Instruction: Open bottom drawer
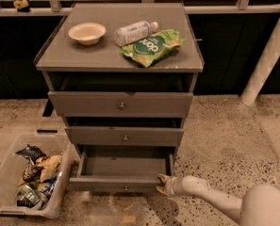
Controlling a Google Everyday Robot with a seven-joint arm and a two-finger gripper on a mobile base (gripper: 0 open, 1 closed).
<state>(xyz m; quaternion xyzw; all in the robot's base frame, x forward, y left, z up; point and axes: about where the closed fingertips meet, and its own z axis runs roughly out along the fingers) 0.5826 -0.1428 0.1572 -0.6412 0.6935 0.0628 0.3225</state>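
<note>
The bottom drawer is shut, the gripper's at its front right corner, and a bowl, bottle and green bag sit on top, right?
No: the camera view shows the bottom drawer pulled out, its inside visible. The rest holds: gripper at its front right corner; bowl, bottle and green bag on top.

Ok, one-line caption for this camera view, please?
Gripper at the right front corner of the pulled-out bottom drawer; bowl, bottle and green snack bag on the cabinet top.

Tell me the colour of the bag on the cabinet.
Green bag, camera view; gripper at the bottom drawer, right front corner.
</note>
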